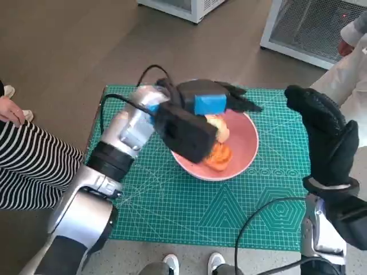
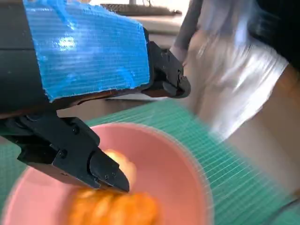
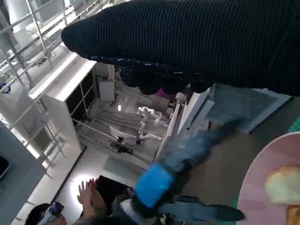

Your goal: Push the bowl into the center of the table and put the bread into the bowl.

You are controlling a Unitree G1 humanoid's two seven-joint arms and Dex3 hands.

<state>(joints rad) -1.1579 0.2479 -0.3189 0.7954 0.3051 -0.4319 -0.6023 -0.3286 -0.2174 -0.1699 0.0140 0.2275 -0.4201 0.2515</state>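
From above, the pink bowl [image 1: 229, 150] sits near the middle of the green mat [image 1: 172, 206], bread [image 1: 218, 143] already inside. The left hand [image 1: 209, 100] hovers over it, fingers apart, empty. Its wrist camera shows bread [image 2: 112, 206] beneath black fingers [image 2: 101, 171]. The gloved right hand [image 1: 324, 134] waits alongside, empty; its grip I cannot tell.

Bowl [image 1: 243, 154] pink; bread [image 1: 219, 156] in it orange, with a paler cream piece [image 1: 221, 129]. Mat [image 1: 189, 212] green, printed with fine pale grid and hexagon lines. Left hand [image 1: 221, 97] black, blue tape [image 1: 209, 103] across back. Right hand [image 1: 324, 134] in black knit. Person's garment [image 1: 31, 166] black-and-white striped.
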